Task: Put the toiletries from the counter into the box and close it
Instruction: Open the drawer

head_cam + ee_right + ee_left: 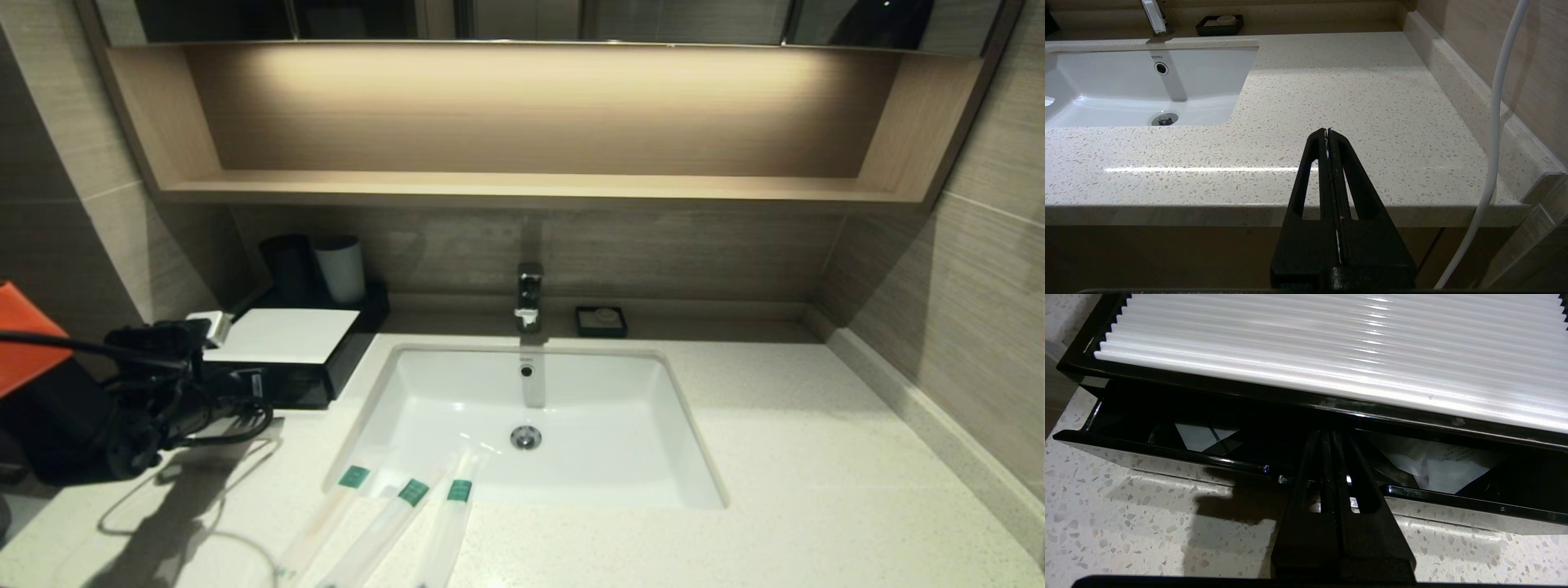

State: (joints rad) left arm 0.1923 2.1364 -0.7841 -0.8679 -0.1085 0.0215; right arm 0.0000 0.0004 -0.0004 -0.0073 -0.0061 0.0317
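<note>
A: Starting at the left, where is the left hand (1331, 435)?

B: At the box (282, 336) on the far left of the bench (816, 457). Its fingers are pressed together with nothing between them, and the tips are hooked over the drawer front (1167, 451). The drawer stands partly out, with some white paper showing inside.

A: So the box is being opened?

B: That's my reading. It isn't open far enough for packing yet.

A: And the sachets (408, 510)?

B: All three lie side by side on the near bench, right of the box, with their green-banded ends reaching over the sink (571, 408) rim. None is in the box.

A: The right hand (1328, 131)?

B: Parked off the near right edge of the bench, fingers together, empty.

A: What's left?

B: Nearly everything: widen the drawer, load three sachets, shut it.
</note>
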